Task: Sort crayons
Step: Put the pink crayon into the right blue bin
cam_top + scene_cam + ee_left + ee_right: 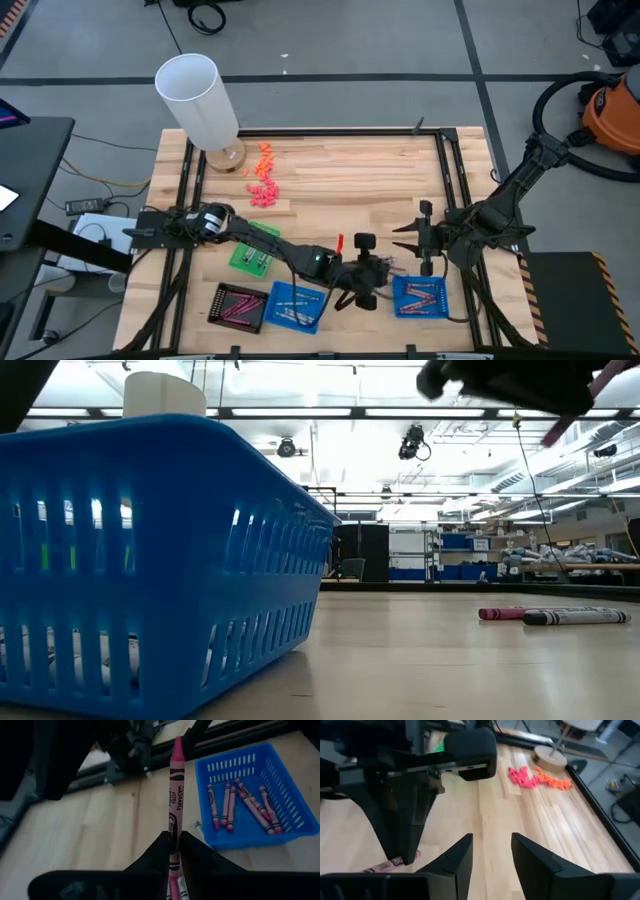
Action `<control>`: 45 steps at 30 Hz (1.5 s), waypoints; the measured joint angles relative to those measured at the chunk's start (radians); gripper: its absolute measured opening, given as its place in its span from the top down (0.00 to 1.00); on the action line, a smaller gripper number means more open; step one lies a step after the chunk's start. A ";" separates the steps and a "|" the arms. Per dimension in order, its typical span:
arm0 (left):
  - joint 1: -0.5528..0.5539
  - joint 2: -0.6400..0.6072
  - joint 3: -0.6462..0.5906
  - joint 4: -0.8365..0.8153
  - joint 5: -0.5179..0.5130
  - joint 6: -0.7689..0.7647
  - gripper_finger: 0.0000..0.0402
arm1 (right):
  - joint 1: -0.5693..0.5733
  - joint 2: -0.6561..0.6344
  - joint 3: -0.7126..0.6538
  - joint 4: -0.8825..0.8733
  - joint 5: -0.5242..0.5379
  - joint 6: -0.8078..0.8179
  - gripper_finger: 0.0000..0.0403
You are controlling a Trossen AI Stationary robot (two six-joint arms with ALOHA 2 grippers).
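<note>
My left gripper (pixel 362 270) is over the near middle of the table, shut on a pinkish-red crayon (pixel 175 785) that lies across its fingertips. A blue tray (pixel 292 790) holding several pinkish-red crayons (pixel 240 805) stands just beyond it, at the near right (pixel 420 297). Two loose crayons (pixel 552 615), one reddish and one dark and white, lie flat on the table below the gripper. My right gripper (pixel 492 842) is open and empty, above the table right of the left gripper (pixel 405 238). My left gripper pinches the crayon's wrapped shaft (pixel 173 827) between its two fingers, toward the blunt end. The crayon lies across the fingers at their tips. In the low view it shows pink under the dark gripper (pixel 556 430), clear of the table.
A second blue tray (pixel 298 305), a dark tray with crayons (pixel 237 305) and a green tray (pixel 252 250) stand at the near left. Orange and pink chunky bits (pixel 264 180) and a white cylinder on a round base (pixel 197 98) are at the far left. Black rails frame the table.
</note>
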State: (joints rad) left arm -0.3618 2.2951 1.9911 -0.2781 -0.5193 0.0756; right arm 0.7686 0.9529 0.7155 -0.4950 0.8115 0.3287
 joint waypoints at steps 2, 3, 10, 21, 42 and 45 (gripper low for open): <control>-0.009 0.000 0.000 0.013 -0.021 0.052 0.89 | 0.010 -0.010 0.000 0.027 -0.001 -0.024 0.64; -0.013 0.000 -0.002 0.027 -0.021 0.074 0.89 | 0.017 -0.016 0.000 0.045 -0.001 -0.045 0.64; 0.011 0.000 -0.002 0.168 0.045 0.205 0.89 | 0.075 -0.059 0.000 0.263 0.059 -0.260 0.64; 0.027 -0.001 -0.002 0.275 0.181 0.236 0.89 | 0.177 -0.083 0.000 0.337 0.186 -0.319 0.64; 0.057 -0.002 -0.003 0.448 -0.119 0.193 0.89 | 0.214 -0.153 0.000 0.412 0.547 -0.512 0.64; 0.057 -0.002 -0.003 0.476 -0.202 0.219 0.89 | 0.214 -0.155 0.000 0.412 0.521 -0.515 0.64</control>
State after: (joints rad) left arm -0.3050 2.2936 1.9884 0.1978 -0.7212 0.2946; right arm 0.9821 0.7982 0.7155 -0.0830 1.3327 -0.1864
